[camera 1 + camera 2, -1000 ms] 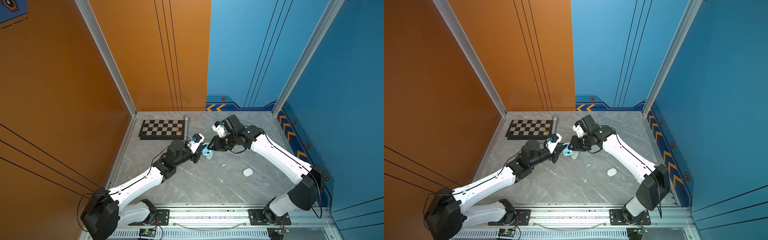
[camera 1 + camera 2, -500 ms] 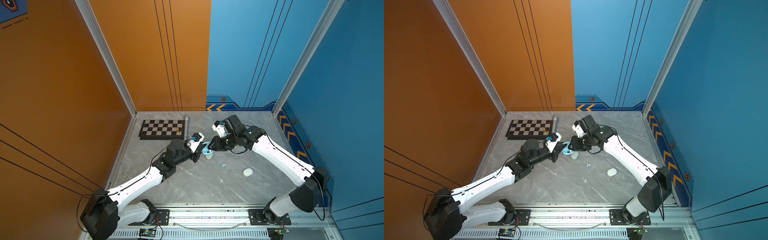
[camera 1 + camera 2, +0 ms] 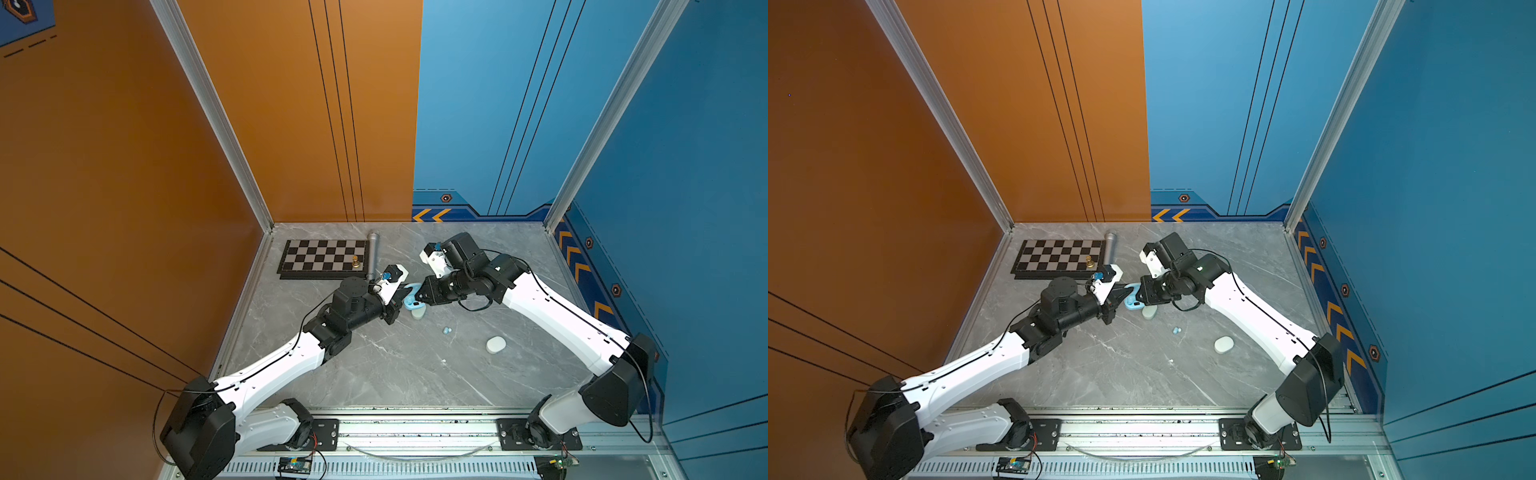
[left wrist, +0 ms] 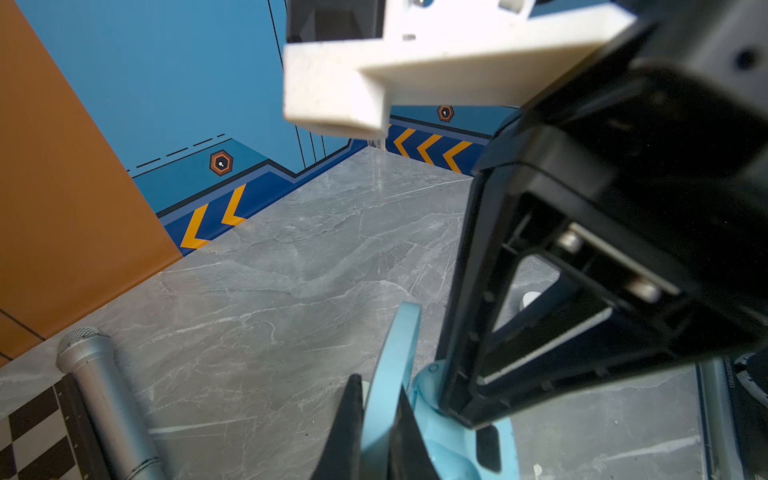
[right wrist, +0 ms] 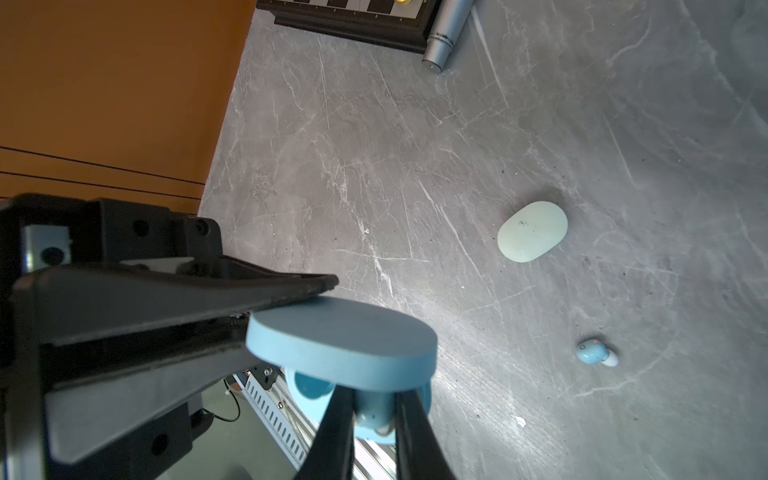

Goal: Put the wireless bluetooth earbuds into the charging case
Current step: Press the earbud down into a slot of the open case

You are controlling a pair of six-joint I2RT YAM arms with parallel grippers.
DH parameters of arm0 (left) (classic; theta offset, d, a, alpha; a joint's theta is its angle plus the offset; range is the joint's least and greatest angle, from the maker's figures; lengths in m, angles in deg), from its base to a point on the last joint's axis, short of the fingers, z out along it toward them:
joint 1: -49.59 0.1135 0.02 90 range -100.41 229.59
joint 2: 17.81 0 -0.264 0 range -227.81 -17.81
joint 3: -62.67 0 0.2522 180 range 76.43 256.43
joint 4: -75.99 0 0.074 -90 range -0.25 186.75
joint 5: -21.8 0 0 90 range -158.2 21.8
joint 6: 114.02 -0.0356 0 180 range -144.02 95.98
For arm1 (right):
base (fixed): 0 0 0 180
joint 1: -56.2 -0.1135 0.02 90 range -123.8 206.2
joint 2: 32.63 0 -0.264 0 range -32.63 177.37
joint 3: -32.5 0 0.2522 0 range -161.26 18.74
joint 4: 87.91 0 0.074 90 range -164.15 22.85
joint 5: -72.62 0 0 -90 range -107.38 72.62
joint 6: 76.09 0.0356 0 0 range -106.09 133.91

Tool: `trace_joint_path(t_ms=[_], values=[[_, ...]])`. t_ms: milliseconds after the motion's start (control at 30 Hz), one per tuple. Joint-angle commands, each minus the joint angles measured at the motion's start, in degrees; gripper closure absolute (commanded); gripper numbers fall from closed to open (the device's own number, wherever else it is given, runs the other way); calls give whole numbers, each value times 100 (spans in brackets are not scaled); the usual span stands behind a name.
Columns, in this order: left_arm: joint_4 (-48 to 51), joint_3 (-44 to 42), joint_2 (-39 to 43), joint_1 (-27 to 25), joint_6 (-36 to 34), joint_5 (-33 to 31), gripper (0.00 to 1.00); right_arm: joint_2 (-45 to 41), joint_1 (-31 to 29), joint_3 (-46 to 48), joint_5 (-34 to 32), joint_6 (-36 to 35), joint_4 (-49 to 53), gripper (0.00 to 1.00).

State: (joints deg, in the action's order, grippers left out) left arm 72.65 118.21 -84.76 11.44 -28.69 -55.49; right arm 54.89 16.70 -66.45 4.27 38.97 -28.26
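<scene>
Blue case (image 5: pixel 340 345), earbud (image 5: pixel 372 413) gripped — lettering (image 4: pixel 730 374) illegible.

White shells (image 3: pixel 270 374), black joints (image 3: pixel 353 307), black cables (image 3: pixel 154 419), perhaps blue connectors (image 3: pixel 385 276)

Mostly plastic things on a polished, stone-look table.
The table (image 3: pixel 374 374) is grey, veined, smooth and faintly shiny. The blue charging case (image 5: pixel 340 345) and the mint case (image 5: pixel 532 231) are matt plastic, the mint one dirt-speckled; the loose earbud (image 5: pixel 592 352) and the held earbud (image 5: pixel 372 415) are glossy. The microphone (image 4: pixel 104 390) is brushed silver metal; the left tool (image 4: pixel 378 384) and right tool (image 5: pixel 372 399) are matt black plastic.
</scene>
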Motion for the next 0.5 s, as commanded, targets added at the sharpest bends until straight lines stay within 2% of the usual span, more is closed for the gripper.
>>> trace_joint_path(t_ms=[0, 167, 467], values=[[-83, 228, 166, 76, 83, 226, 100, -148, -31, -94, -257, -306, 203, 84], [-76, 264, 166, 124, 149, 413, 100, -191, -207, -117, -361, -496, 260, 82], [-75, 321, 105, 141, 241, 647, 100, -323, -184, -239, -433, -610, 262, 68]])
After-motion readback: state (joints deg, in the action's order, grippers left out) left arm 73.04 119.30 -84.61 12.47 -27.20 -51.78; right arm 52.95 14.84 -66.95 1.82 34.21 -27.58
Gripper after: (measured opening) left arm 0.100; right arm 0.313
